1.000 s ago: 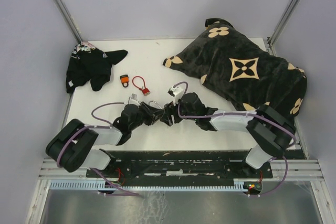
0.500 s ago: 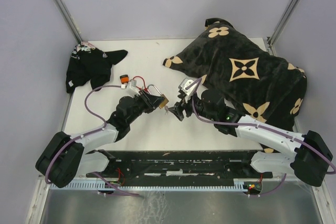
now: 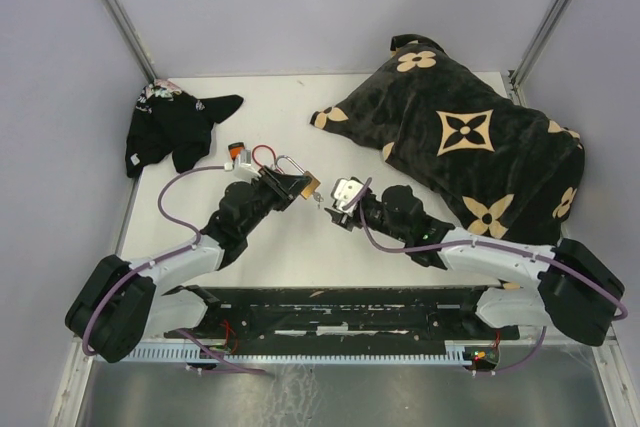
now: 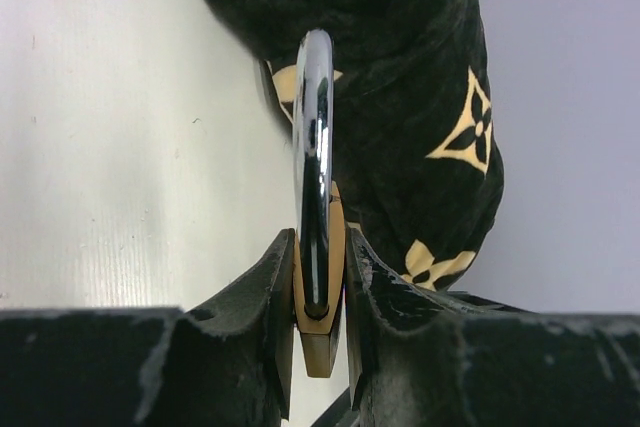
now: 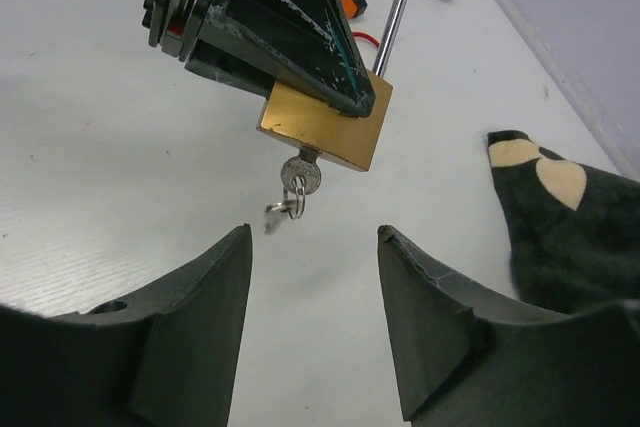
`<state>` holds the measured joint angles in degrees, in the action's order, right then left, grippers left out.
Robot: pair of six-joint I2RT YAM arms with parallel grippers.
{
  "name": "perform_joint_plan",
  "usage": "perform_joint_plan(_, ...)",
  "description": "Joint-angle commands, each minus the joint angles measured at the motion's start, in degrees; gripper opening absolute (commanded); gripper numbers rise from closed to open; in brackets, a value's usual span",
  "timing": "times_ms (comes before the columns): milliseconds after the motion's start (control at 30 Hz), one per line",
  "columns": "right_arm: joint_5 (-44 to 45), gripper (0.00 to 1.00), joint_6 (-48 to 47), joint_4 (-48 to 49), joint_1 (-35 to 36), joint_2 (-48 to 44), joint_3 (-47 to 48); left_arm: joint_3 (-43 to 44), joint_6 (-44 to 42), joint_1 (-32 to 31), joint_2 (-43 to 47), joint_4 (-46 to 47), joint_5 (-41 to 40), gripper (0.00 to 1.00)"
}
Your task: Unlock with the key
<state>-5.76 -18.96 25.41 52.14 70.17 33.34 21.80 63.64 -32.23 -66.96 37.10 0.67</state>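
A brass padlock [image 3: 306, 184] with a steel shackle [image 4: 315, 117] hangs above the table, and my left gripper [image 4: 320, 247] is shut on its body [image 4: 320, 292]. In the right wrist view the padlock [image 5: 326, 119] points its underside at me. A small silver key [image 5: 300, 175] sticks out of the keyhole, with a ring and a second key dangling from it. My right gripper [image 5: 312, 232] is open just short of the key, touching nothing. The left fingers [image 5: 290, 37] hide one shackle leg.
A large black cushion with tan flower patterns [image 3: 460, 137] fills the right side of the table. A black cloth [image 3: 175, 132] lies at the far left. Beside it are a small orange lock [image 3: 237, 152] and a red cable lock [image 3: 265, 155].
Both arms have risen higher over the table, and the left has carried the padlock with it. The right gripper's jaws have drawn a little closer together in the last half second.
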Motion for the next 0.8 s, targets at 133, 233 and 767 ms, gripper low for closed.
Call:
perform_joint_plan(133,3.6,0.55,-4.9,14.9,2.1,7.4,1.0,2.0,10.5,0.1,2.2,1.2,-2.2,0.03)
perform_joint_plan(233,3.8,0.46,-5.9,14.8,2.6,9.2,2.0,2.1,11.3,0.1,2.4,0.7,-2.4,0.03)
perform_joint_plan(767,4.3,0.4,-8.3,15.7,3.9,13.8,3.9,2.2,12.9,0.0,2.1,0.0,-1.8,0.03)
